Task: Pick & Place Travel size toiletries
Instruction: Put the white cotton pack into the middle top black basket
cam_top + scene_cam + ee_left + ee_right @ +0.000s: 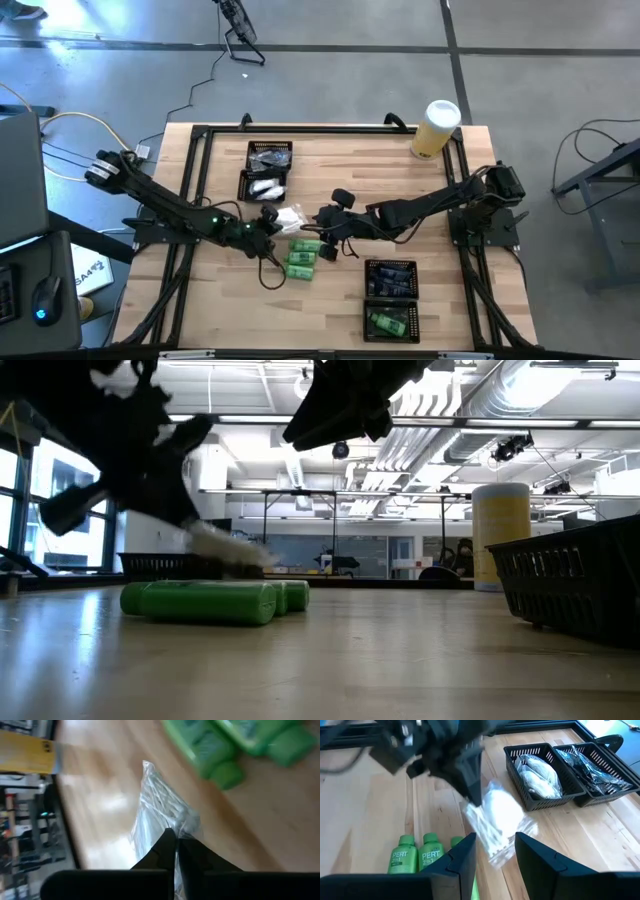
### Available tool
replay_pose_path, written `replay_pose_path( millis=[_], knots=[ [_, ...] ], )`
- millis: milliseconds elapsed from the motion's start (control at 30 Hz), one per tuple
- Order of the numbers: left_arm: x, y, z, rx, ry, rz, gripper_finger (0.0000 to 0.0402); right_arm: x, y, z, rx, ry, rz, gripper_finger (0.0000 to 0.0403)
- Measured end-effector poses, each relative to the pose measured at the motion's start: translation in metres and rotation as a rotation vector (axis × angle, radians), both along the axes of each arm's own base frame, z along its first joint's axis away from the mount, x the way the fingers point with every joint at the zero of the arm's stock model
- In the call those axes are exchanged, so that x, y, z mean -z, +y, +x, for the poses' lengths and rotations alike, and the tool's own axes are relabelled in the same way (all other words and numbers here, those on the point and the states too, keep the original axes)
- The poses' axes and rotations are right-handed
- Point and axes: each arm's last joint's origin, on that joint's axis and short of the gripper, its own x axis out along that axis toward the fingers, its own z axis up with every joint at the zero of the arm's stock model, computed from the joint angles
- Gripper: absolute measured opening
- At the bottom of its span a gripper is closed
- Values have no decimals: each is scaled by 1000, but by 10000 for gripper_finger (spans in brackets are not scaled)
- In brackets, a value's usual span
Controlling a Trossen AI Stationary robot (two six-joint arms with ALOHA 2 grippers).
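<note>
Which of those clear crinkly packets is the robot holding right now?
The packet out over the bare wood by the green bottles, pinched in the left gripper. The other clear packets lie inside a black mesh tray, untouched.

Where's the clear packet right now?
Mid-table in the high view: the clear packet is pinched in the left gripper, just beyond the green bottles.

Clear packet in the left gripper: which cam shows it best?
Right wrist view: the clear packet shows whole, white contents visible, pinched at its edge by the left gripper. Left wrist view shows only crinkled film past the shut fingers. High view gives a small white patch; low view a blurred streak.
</note>
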Motion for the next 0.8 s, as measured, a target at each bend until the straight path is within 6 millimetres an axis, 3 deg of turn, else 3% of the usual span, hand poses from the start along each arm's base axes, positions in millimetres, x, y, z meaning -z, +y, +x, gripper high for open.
replay_pose_path(
  millis=[333, 467, 800],
  knots=[
    [-60, 9, -15, -96, -107, 62, 1, 0, 0, 0, -2, 6, -4, 128],
    [-74, 17, -28, -171, -150, 74, 0, 0, 0, 0, -2, 5, -4, 128],
    [-73, 52, -53, -442, -86, -53, 0, 0, 0, 0, -1, -5, -3, 128]
  ],
)
